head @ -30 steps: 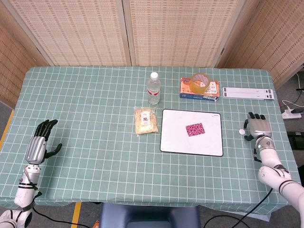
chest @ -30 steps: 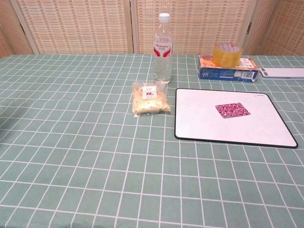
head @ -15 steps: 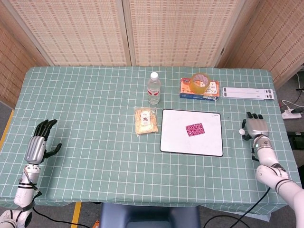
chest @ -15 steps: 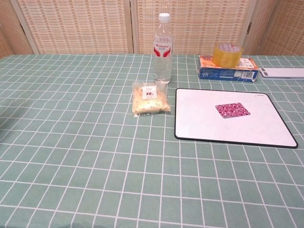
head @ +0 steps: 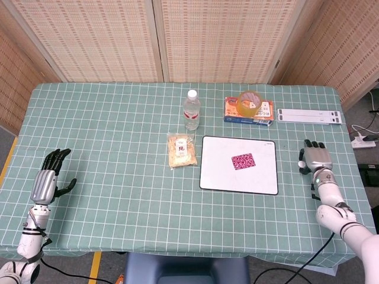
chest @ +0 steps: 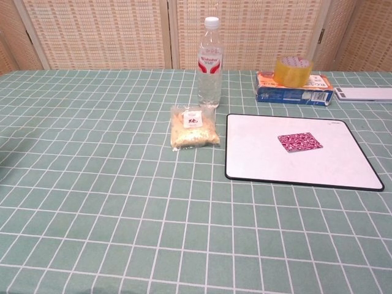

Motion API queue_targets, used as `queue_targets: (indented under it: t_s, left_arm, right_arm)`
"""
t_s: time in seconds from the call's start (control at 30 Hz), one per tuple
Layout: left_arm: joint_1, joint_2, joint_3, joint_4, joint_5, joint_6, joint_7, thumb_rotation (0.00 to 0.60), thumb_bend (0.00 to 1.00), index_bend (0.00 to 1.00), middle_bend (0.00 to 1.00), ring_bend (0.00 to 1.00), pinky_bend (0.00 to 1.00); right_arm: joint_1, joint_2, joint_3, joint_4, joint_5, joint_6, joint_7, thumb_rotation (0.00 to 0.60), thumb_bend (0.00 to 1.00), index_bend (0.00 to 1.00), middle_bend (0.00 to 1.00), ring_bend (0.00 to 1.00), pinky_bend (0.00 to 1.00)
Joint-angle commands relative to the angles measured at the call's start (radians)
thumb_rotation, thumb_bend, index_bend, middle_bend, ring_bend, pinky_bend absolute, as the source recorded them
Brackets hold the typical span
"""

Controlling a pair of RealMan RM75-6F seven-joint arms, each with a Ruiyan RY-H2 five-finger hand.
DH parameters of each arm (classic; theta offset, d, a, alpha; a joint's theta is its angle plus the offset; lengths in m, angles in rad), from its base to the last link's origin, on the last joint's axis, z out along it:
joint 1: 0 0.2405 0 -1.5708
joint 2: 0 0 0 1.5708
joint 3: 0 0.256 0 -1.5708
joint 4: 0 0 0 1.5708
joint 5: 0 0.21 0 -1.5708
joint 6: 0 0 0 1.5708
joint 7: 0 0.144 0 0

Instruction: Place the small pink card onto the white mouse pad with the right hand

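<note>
The right hand [head: 315, 158] lies low over the bench [head: 106, 124] near its right edge, fingers extended and apart, holding nothing, apart from the white mouse pad [head: 225, 177] to its left. The small pink card [head: 243, 161] lies flat on that pad, a little right of its middle; the chest view shows it likewise [chest: 299, 142], with neither hand in that picture. Just left of the pad rests a snack packet [head: 181, 150], and behind it stands a clear water bottle [head: 191, 110]. Behind the pad a yellow tape roll [head: 249, 102] sits on an orange and blue box [head: 265, 114], with a white strip [head: 310, 116] to its right. The left hand [head: 48, 177] rests open, fingers spread, near the bench's left front corner.
</note>
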Motion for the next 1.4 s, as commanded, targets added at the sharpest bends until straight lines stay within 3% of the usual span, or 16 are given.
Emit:
queue_targets:
  t_s: [0.03,0.6,0.9,1.13,1.4]
  left_arm:
    - [0.000,0.000,0.000,0.001,-0.001,-0.001,0.001,0.600,0.27,0.10,0.09,0.00,0.00]
    - [0.000,0.001,-0.002,-0.002,-0.002,-0.001,-0.006,0.600,0.27,0.10,0.09,0.00,0.00]
    - [0.000,0.004,0.000,-0.003,0.000,-0.003,-0.006,0.600,0.27,0.10,0.09,0.00,0.00]
    - [0.003,0.010,-0.005,-0.009,-0.003,0.006,-0.022,0.600,0.27,0.10,0.09,0.00,0.00]
    - [0.004,0.021,-0.018,-0.011,-0.019,-0.005,-0.044,0.600,0.27,0.10,0.09,0.00,0.00]
  right_arm:
    - [0.001,-0.003,0.001,0.005,-0.003,-0.005,0.002,0.600,0.31,0.46,0.00,0.00,0.00]
    - [-0.003,0.011,0.016,-0.013,-0.021,0.002,0.018,0.600,0.33,0.50,0.00,0.00,0.00]
    - [0.027,0.079,0.031,-0.207,-0.030,0.073,-0.038,0.600,0.33,0.51,0.00,0.00,0.00]
    - [0.104,0.100,0.046,-0.380,0.052,0.102,-0.146,0.600,0.33,0.51,0.00,0.00,0.00]
    - [0.182,0.054,0.023,-0.426,0.158,0.136,-0.254,0.600,0.33,0.51,0.00,0.00,0.00]
